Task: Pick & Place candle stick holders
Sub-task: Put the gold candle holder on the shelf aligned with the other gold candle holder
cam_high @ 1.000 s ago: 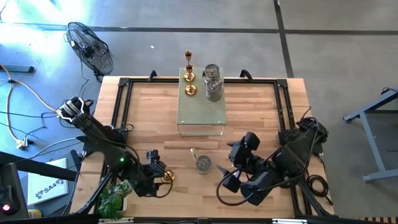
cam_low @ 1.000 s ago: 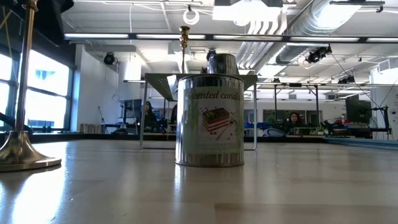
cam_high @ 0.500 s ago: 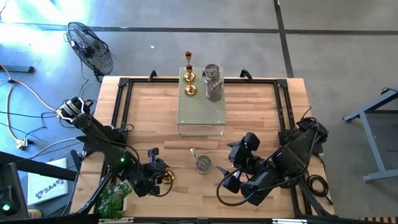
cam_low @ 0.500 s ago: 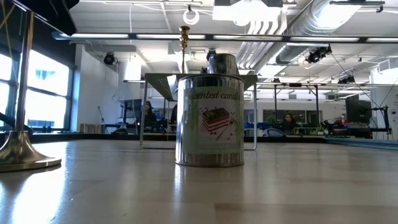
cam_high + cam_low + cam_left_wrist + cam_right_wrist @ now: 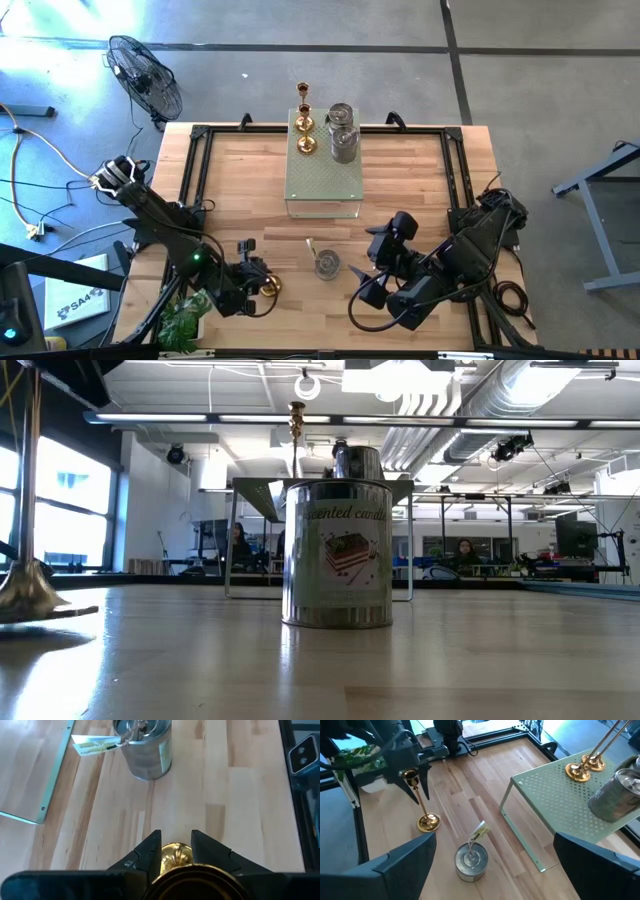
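Left gripper (image 5: pixel 176 852) is at the near-left of the table (image 5: pixel 420 190), fingers clamped on the top cup of a gold candle stick holder (image 5: pixel 422 802). In the low view its base sits tilted, one edge off the wood, so we read this as the lift-off part of a pick.

Right gripper (image 5: pixel 372 270) waits near-right with its fingers spread wide, holding nothing.

Where the rest stand: one silver tin holder (image 5: pixel 327 264) on the table between the two grippers, paper tag hanging off it. On the pale green perforated box (image 5: pixel 325 185) at the far middle there are two gold holders (image 5: pixel 304 135) and two silver tins (image 5: pixel 342 130). We only count five in these views.

Next move, our guess: raise straight up until the base clears, carry it to the box top, and set it down beside the gold pair without knocking their thin stems. Tall stem, narrow grip point, so swing is the risk.

Readable text: the tin's label says "scented candle" in script over a cake-slice picture. Tag writing is too small to read.
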`<action>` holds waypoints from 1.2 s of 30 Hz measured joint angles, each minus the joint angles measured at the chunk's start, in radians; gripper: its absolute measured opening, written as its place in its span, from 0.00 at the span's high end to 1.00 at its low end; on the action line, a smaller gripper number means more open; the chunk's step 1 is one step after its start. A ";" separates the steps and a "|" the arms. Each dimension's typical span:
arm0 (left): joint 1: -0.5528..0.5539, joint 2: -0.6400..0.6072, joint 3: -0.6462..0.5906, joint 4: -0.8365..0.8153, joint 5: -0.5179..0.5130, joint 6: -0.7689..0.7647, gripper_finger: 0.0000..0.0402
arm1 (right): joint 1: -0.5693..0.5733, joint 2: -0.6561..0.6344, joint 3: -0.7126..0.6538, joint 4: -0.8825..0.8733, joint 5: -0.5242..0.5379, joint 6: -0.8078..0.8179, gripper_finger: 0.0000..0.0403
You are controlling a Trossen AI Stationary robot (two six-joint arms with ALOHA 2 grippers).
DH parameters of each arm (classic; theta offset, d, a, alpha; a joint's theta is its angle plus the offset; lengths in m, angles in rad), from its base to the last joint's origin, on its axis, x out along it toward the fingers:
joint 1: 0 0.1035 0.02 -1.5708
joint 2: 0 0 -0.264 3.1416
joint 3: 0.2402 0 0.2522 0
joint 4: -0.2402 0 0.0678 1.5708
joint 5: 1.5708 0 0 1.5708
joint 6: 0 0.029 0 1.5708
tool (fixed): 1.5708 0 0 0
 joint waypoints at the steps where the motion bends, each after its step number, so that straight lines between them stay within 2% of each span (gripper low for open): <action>1: 0.000 0.000 0.013 -0.010 0.000 0.004 0.76 | 0.000 0.000 0.000 -0.001 0.003 0.000 0.01; 6: 0.000 0.000 0.140 -0.150 -0.030 0.033 0.76 | 0.000 0.000 0.000 -0.010 0.012 -0.001 0.01; 13: 0.000 0.000 0.433 -0.423 -0.112 0.119 0.76 | 0.007 0.000 0.000 -0.013 0.034 0.001 0.02; 16: 0.001 0.000 0.552 -0.531 -0.182 0.164 0.76 | 0.025 0.000 0.000 -0.012 0.043 0.003 0.01; 21: 0.093 0.004 0.714 -0.628 -0.232 0.261 0.82 | 0.069 0.000 0.000 0.014 0.050 0.008 0.01; 27: 0.280 0.016 0.820 -0.628 -0.193 0.440 0.82 | 0.164 0.000 0.000 0.029 0.124 0.048 0.01; 36: 0.600 0.015 0.853 -0.622 0.039 0.505 0.82 | 0.313 0.000 0.000 0.019 0.228 0.132 0.01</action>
